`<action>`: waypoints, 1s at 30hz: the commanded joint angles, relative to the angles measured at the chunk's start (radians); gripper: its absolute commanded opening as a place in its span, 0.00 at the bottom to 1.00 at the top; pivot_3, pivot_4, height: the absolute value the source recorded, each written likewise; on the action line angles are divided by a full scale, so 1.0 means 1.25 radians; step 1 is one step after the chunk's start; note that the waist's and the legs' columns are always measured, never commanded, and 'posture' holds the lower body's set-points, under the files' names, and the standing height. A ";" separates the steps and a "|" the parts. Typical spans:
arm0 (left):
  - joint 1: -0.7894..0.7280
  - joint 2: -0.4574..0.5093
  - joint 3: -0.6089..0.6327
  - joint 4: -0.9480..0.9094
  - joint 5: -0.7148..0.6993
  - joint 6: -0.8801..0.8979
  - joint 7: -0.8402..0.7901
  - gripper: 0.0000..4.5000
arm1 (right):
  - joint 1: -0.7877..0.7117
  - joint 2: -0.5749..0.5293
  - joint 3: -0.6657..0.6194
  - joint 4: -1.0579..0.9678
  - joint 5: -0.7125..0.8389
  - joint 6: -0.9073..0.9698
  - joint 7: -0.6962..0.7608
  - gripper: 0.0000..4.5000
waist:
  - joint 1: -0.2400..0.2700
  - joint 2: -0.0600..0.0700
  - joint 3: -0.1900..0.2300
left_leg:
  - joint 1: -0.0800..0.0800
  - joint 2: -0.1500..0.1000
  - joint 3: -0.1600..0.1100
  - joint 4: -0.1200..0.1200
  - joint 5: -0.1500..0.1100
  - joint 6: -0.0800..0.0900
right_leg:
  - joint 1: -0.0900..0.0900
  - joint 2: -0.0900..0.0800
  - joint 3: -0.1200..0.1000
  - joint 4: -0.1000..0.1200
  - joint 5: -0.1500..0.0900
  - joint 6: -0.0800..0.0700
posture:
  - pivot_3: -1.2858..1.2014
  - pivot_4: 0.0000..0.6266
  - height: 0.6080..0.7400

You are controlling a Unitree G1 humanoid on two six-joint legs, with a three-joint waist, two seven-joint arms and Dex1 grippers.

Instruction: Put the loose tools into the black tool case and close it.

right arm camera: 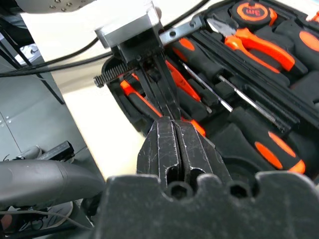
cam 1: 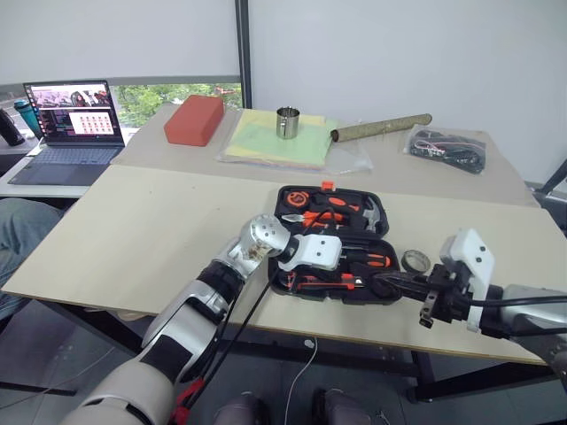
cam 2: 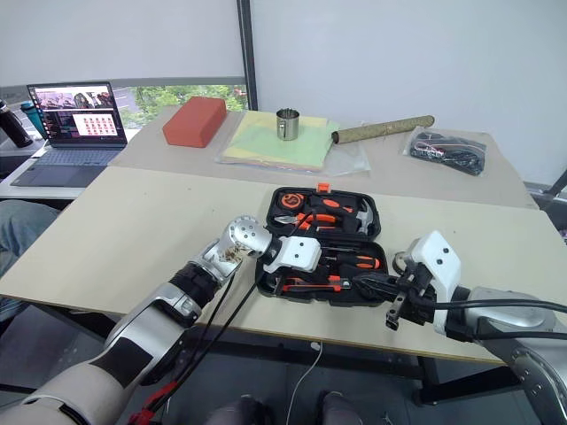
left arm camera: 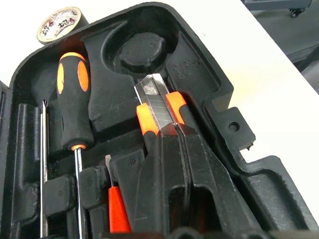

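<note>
L gripper (left arm camera: 169, 132): my jaws clenched, empty, by orange-and-black utility knife (left arm camera: 158, 102), over case's near half.
Case: flat black plastic clamshell tool case (cam 1: 333, 243), lid open, by worktop's near edge.
Screwdriver: orange-and-black-handled steel one (left arm camera: 72, 99) in recess beside knife.
Tape: small grey tape ring (cam 1: 415, 260) on worktop, just R of case.
R gripper (cam 1: 386, 285): my jaws clenched, empty, at case's near R corner.

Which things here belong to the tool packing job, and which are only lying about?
Job: black tool case, utility knife, screwdriver, tape ring.
Lying about: laptop, red block, metal cup, roll, bagged bundle.
</note>
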 commanded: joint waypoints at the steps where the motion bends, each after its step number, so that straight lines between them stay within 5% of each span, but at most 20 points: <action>1: -0.018 -0.008 0.046 -0.012 -0.059 0.117 -0.043 0.00 | 0.001 0.005 -0.032 -0.022 0.004 -0.025 -0.006 0.01 | -0.002 0.000 0.000 | 0.000 0.000 0.000 0.000 0.000 0.000 | -0.001 0.000 0.000 0.000 0.000 0.000 | 0.52 0.24 1.00; 6: -0.045 -0.016 0.070 -0.009 -0.065 0.170 -0.029 0.00 | -0.001 0.006 -0.025 -0.019 0.003 -0.028 -0.008 0.01 | -0.005 0.000 0.000 | -0.004 0.000 0.000 0.000 0.001 0.000 | -0.004 0.002 0.000 0.001 0.000 0.000 | 0.52 0.24 1.00; 23: 0.028 -0.019 -0.073 0.038 0.090 -0.063 -0.028 0.00 | 0.020 0.025 -0.054 -0.021 0.025 -0.019 -0.027 0.01 | 0.006 0.000 0.000 | -0.003 -0.001 0.000 -0.001 0.000 0.001 | -0.002 0.001 -0.002 -0.002 0.002 -0.004 | 0.52 0.24 1.00; 30: -0.018 -0.016 0.015 0.040 0.034 -0.022 0.002 0.00 | 0.027 0.000 -0.048 0.006 -0.019 -0.026 -0.028 0.01 | 0.008 0.000 0.000 | -0.003 -0.001 -0.002 -0.001 0.000 0.001 | -0.001 0.000 -0.005 -0.004 0.001 -0.004 | 0.52 0.24 1.00</action>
